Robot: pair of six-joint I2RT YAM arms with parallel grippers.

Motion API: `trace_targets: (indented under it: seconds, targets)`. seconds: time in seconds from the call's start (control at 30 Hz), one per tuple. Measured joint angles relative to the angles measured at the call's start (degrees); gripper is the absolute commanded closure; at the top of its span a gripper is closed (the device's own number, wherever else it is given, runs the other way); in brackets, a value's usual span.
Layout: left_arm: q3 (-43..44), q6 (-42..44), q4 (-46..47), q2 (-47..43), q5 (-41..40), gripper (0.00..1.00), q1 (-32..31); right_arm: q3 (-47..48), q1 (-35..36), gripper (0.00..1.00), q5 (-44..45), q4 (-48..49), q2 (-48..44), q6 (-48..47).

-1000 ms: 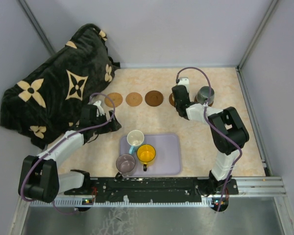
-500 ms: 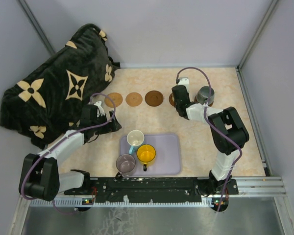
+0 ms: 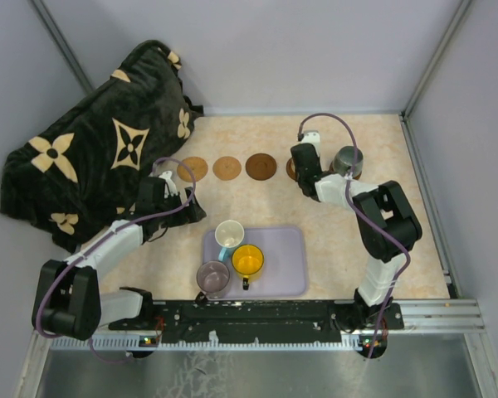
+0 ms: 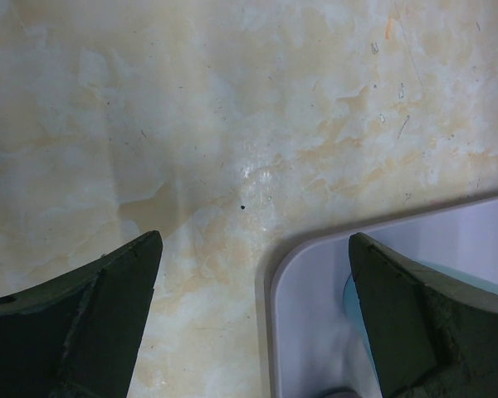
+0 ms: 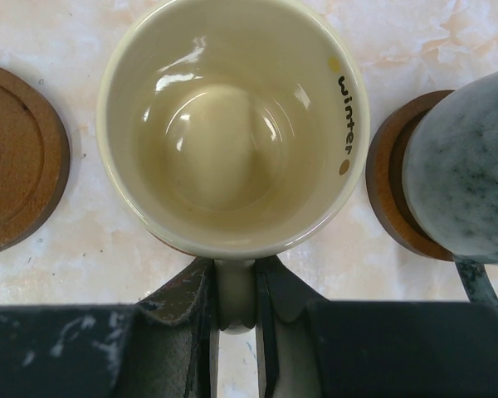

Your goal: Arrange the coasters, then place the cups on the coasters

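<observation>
My right gripper (image 5: 235, 298) is shut on the handle of the cream cup (image 5: 232, 124), which sits upright between two dark coasters (image 5: 17, 157) (image 5: 390, 199); a brown sliver shows under its rim. The dark grey cup (image 5: 469, 166) stands on the right coaster. In the top view, three bare coasters (image 3: 192, 169) (image 3: 227, 168) (image 3: 261, 167) lie in a row left of the right gripper (image 3: 304, 176). White (image 3: 229, 234), yellow (image 3: 247, 261) and purple-grey (image 3: 213, 277) cups stand on the lavender tray (image 3: 282, 257). My left gripper (image 4: 256, 239) hangs open over bare table beside the tray's corner (image 4: 315, 274).
A dark patterned blanket (image 3: 100, 149) is bunched at the back left, close to the left arm. Grey walls with metal posts close the table in at the back and on both sides. The arms' base rail (image 3: 257, 315) runs along the near edge.
</observation>
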Motion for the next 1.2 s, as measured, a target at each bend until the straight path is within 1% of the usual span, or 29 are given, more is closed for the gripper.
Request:
trace_targets:
  seconds: [0.07, 0.13, 0.27, 0.33, 0.53, 1.2]
  targets:
    - [0.0, 0.0, 0.0, 0.0, 0.0, 0.0, 0.0, 0.4, 0.0, 0.82, 0.0, -0.4, 0.1, 0.0]
    - [0.0, 0.0, 0.0, 0.0, 0.0, 0.0, 0.0, 0.7, 0.0, 0.74, 0.0, -0.7, 0.2, 0.0]
    - [0.0, 0.0, 0.0, 0.1, 0.0, 0.0, 0.0, 1.0, 0.0, 0.61, 0.3, -0.4, 0.3, 0.1]
    - [0.0, 0.0, 0.0, 0.2, 0.0, 0.0, 0.0, 1.4, 0.0, 0.56, 0.4, -0.4, 0.4, 0.1]
    - [0.0, 0.0, 0.0, 0.5, 0.0, 0.0, 0.0, 2.1, 0.0, 0.54, 0.6, -0.3, 0.6, 0.0]
    - [0.0, 0.0, 0.0, 0.5, 0.0, 0.0, 0.0, 2.1, 0.3, 0.54, 0.9, -0.3, -0.7, -0.1]
